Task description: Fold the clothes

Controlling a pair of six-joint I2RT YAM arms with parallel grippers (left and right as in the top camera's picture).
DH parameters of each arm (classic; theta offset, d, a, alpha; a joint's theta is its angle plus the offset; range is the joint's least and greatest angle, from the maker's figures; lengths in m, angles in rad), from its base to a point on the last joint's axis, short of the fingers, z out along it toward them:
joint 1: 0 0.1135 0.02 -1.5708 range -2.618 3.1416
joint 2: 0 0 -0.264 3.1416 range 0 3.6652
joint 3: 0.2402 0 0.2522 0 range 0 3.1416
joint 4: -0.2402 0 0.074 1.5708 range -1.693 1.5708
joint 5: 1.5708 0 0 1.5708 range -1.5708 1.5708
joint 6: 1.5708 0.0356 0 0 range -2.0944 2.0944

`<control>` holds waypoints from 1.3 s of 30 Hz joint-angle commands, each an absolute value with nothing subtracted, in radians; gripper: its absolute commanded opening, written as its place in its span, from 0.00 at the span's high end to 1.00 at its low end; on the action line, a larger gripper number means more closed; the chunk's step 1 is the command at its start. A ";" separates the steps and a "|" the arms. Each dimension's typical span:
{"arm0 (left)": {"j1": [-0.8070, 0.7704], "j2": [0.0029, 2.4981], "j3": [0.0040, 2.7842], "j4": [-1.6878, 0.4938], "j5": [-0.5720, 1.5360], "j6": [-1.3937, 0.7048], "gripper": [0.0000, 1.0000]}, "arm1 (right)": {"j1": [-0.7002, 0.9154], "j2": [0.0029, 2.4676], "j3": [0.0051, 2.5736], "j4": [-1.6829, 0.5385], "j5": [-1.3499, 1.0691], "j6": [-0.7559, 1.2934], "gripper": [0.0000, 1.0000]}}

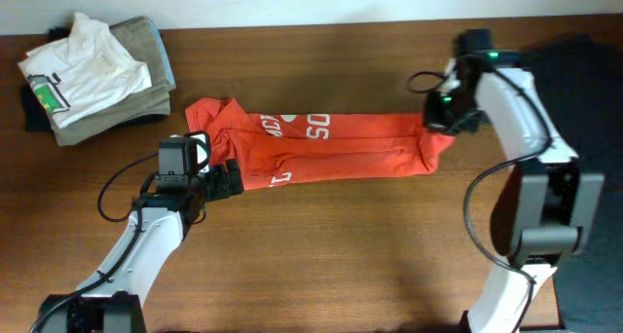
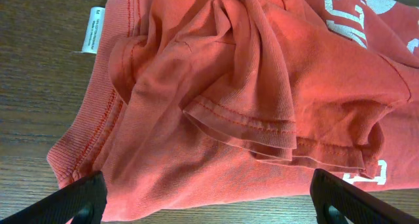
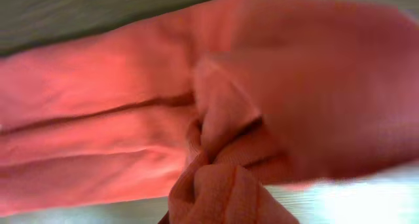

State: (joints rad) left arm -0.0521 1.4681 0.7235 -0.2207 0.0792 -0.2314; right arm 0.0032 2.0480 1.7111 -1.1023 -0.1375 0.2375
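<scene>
Orange-red T-shirt (image 3: 216,185); garment pile (image 1: 97,72) nearby

T-shirt (image 1: 331,148) lies as a long band across the middle of the table (image 1: 341,265), running left to right; left gripper (image 1: 229,180) at its left end, near side; right gripper (image 1: 435,124) at its right end, far side. Second shirt (image 1: 92,65) sits on a folded garment (image 1: 146,41) in the far left corner; close to the T-shirt.
</scene>
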 commanded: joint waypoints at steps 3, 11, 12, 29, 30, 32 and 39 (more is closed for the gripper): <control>-0.050 1.466 0.721 -0.218 0.090 -0.231 0.01 | 0.149 2.051 1.718 -1.086 -0.150 0.249 0.96; -0.050 1.466 0.721 -0.218 0.090 -0.230 0.01 | 0.290 2.077 1.717 -1.017 -0.150 0.306 0.96; -0.050 1.466 0.721 -0.218 0.090 -0.231 0.01 | 0.305 2.078 1.716 -1.013 -0.150 0.309 0.96; -0.050 1.466 0.721 -0.222 0.090 -0.230 0.01 | 0.428 2.134 1.696 -0.883 -0.146 0.350 0.41; -0.050 1.466 0.721 -0.222 0.090 -0.230 0.01 | 0.428 2.134 1.696 -0.874 -0.147 0.350 0.41; -0.050 1.466 0.721 -0.222 0.090 -0.230 0.01 | 0.425 2.133 1.701 -0.863 -0.146 0.349 0.41; -0.050 1.466 0.721 -0.222 0.090 -0.230 0.01 | 0.379 2.122 1.781 -0.914 -0.147 0.350 0.41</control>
